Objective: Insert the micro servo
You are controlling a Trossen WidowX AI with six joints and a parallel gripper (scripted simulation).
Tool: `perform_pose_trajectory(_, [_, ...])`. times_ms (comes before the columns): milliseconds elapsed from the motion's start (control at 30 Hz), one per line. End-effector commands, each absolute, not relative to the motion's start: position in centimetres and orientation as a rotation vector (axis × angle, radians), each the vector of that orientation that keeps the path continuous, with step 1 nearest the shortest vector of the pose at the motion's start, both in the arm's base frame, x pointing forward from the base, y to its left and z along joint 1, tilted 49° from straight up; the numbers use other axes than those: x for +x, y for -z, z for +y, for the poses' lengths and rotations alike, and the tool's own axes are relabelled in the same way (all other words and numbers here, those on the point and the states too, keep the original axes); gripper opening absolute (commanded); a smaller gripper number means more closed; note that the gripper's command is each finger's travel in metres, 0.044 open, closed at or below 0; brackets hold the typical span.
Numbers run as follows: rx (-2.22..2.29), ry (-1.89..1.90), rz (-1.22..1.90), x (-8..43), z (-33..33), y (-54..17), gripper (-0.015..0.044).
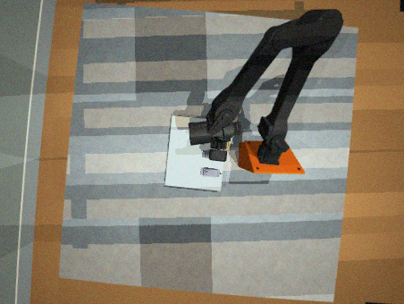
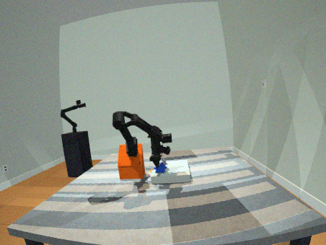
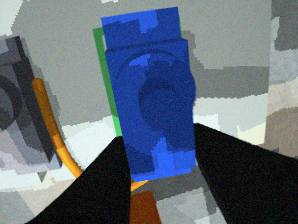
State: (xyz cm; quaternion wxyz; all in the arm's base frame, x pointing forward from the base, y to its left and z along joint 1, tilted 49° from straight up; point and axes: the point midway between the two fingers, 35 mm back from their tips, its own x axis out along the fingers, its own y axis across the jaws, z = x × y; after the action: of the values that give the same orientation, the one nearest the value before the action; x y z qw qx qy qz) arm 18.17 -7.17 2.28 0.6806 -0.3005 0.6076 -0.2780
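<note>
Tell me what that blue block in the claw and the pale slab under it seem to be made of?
The blue servo, clamped in the gripper, looks like moulded plastic: even saturated colour, matt, with no glints. The pale deck looks like matt painted metal or plastic, flat and uniform with crisp edges; the views leave that open. The orange base block looks similarly painted.

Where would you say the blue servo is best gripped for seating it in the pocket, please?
By its two long flat side walls, near one end, as the gripper holds the servo now. Come from above: parallel faces suit the jaws, and the round shaft boss and body's far end are left free.
</note>
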Motion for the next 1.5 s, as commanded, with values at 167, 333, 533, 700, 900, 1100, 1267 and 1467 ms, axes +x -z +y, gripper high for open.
perform_pose_trajectory(167, [-0.681,0.622,1.365,18.3,-7.8,-1.7,0.0])
perform_pose_trajectory(333, [-0.681,0.622,1.365,18.3,-8.2,-1.3,0.0])
perform_pose_trajectory(533, [-0.682,0.622,1.365,18.4,-8.6,-1.0,0.0])
perform_pose_trajectory(700, [-0.682,0.622,1.365,18.4,-9.0,-0.7,0.0])
perform_pose_trajectory(900, [-0.682,0.622,1.365,18.4,-9.0,-0.7,0.0079])
perform_pose_trajectory(1100, [-0.681,0.622,1.365,18.4,-8.9,-0.8,0.0187])
perform_pose_trajectory(1267, [-0.679,0.619,1.366,18.1,-6.9,-2.2,0.0187])
perform_pose_trajectory(1467, [-0.68,0.621,1.365,17.9,-6.1,-2.8,0.0187])
